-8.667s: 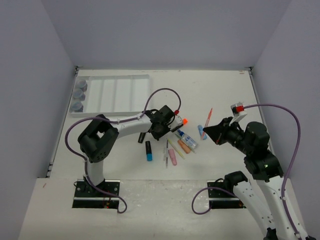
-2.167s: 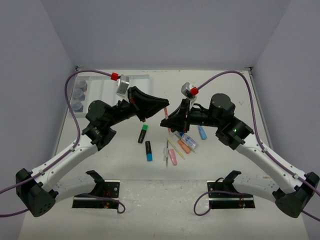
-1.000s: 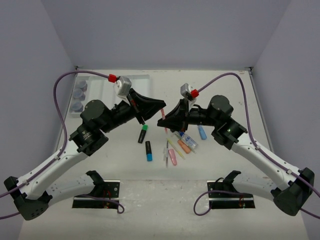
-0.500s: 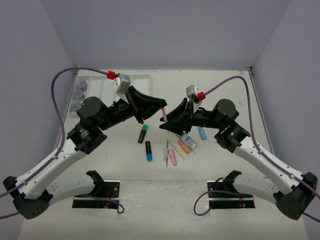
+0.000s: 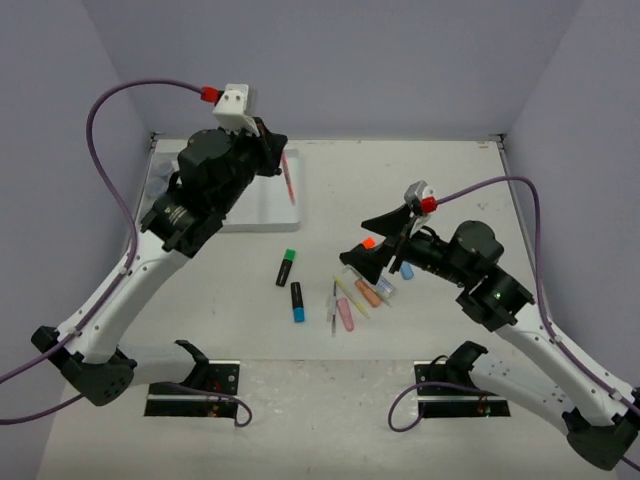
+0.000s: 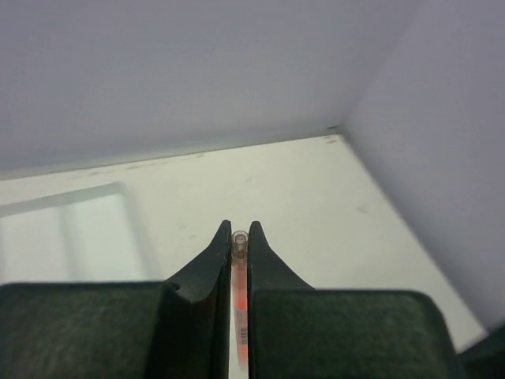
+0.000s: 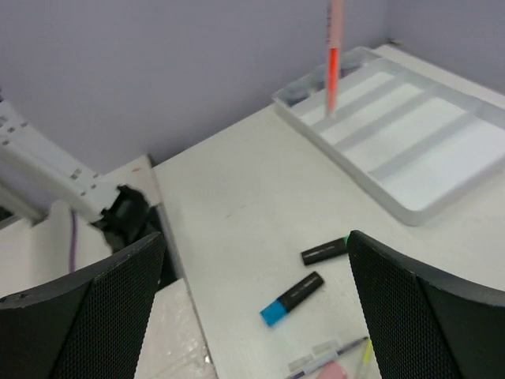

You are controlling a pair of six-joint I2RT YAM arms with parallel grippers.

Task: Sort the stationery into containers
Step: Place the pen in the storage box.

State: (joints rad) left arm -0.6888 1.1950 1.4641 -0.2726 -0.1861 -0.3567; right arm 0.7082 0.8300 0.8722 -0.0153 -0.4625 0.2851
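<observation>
My left gripper (image 5: pixel 279 152) is raised over the right part of the white divided tray (image 5: pixel 272 208) and is shut on a thin red-pink pen (image 5: pixel 289 182). The left wrist view shows that pen (image 6: pixel 239 272) pinched between the closed jaws. In the right wrist view it (image 7: pixel 334 59) hangs upright above the tray (image 7: pixel 410 212). My right gripper (image 5: pixel 366 256) stands open and empty, high over the loose pile: orange-capped highlighter (image 5: pixel 368 242), glue bottle (image 5: pixel 381 286), orange eraser (image 5: pixel 367 294), pink eraser (image 5: pixel 346 316), blue eraser (image 5: pixel 407 270).
A green-capped highlighter (image 5: pixel 286 268) and a blue-capped one (image 5: pixel 297 302) lie left of the pile, also in the right wrist view (image 7: pixel 325 251) (image 7: pixel 292 294). Thin pens (image 5: pixel 333 306) lie beside the pink eraser. The left arm hides much of the tray.
The right gripper opened, let go of the pen and drew back right. The left arm carried the pen up and back to over the tray.
</observation>
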